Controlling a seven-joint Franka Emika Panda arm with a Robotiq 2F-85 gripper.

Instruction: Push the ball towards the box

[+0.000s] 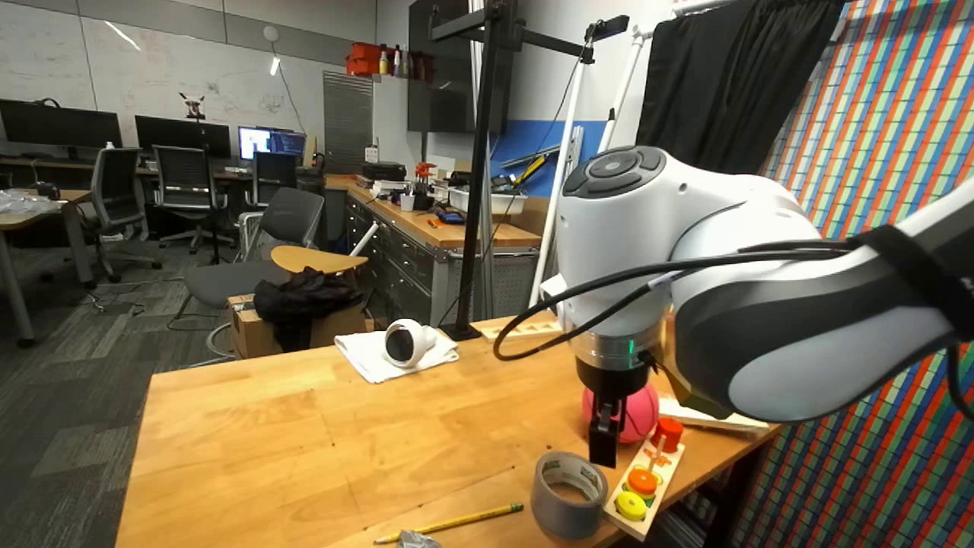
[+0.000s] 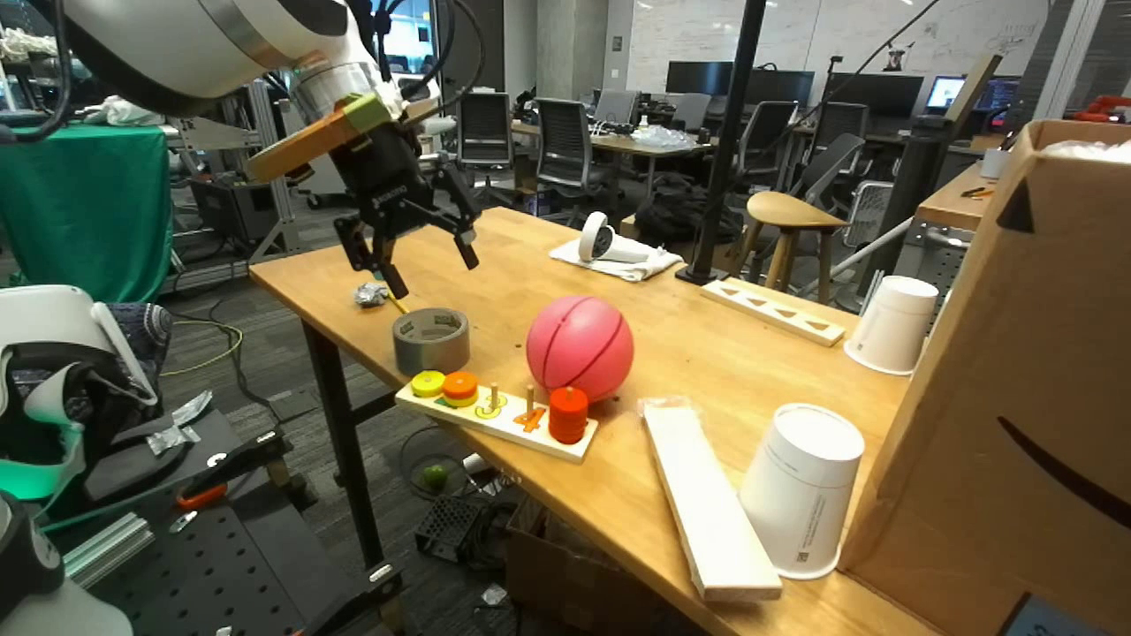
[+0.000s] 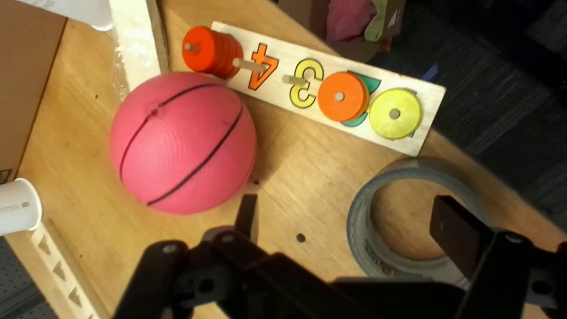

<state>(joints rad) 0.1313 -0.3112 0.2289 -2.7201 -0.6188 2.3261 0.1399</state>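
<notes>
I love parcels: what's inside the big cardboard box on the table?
Something white shows at the top of the box in an exterior view; I can't tell what. The box itself covers anything deeper.

Bright glare streaks on the whiteboard (image 1: 167,72)

Your gripper (image 2: 435,272) hanging above the wooden table (image 2: 512,265), its jaws spread apart, a pink ball (image 2: 580,347) beside the pegged board (image 2: 497,427), well apart from the brown cardboard box (image 2: 998,397), two upturned white cups (image 2: 802,495) near it.
</notes>
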